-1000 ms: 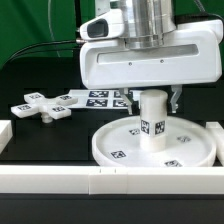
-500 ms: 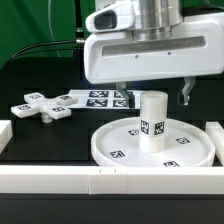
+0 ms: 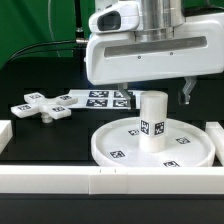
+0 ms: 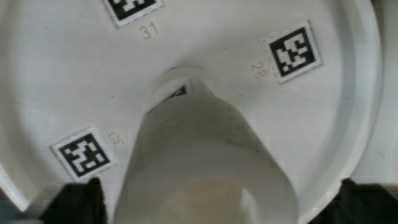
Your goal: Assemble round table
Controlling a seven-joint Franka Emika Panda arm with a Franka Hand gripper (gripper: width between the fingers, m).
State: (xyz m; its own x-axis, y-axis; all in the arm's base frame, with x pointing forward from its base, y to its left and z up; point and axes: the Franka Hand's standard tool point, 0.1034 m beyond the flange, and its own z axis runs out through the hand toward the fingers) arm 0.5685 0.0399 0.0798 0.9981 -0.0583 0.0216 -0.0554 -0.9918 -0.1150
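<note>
The large white rimmed disc (image 3: 104, 141) lies flat on the black table at the front. The short cylindrical leg (image 3: 151, 118) stands upright on its central hub. My gripper (image 3: 156, 97) is directly above the leg, open, with one finger on each side of the leg's top and not touching it. The wrist view looks straight down on the leg (image 4: 205, 150) and the tagged disc (image 4: 196, 50), with my dark fingertips (image 4: 54, 200) wide apart at the picture's corners. The cross-shaped foot (image 3: 40, 105) lies on the table at the exterior view's left.
The marker board (image 3: 100, 98) lies behind the disc. White border rails run along the front (image 3: 100, 180), at the exterior view's left (image 3: 5, 135) and at its right (image 3: 215, 130). A green backdrop stands behind.
My gripper has opened wider around the leg's upper part. The leg stays upright on the disc. Little has moved in the last half second.
</note>
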